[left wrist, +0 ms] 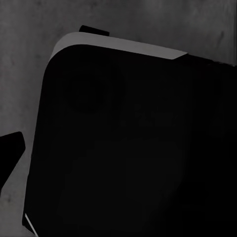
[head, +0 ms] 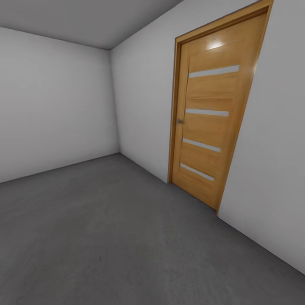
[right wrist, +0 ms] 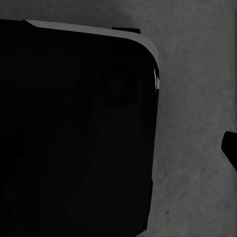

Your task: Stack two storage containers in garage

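Garage floor (head: 106,237) runs dark grey to pale walls (head: 55,101); wooden door (head: 209,123) shut at right; gripper states can't be told.

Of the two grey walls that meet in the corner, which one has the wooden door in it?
The right-hand wall, running from the corner toward the camera, holds the wooden door. The far wall at the left is plain and unbroken.

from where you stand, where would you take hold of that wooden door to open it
Probably by the small metal handle on the wooden door, at its left edge about mid-height. It sticks out from the flat panel, so a gripper would likely come straight in from the room side. The handle is too small to judge its shape.
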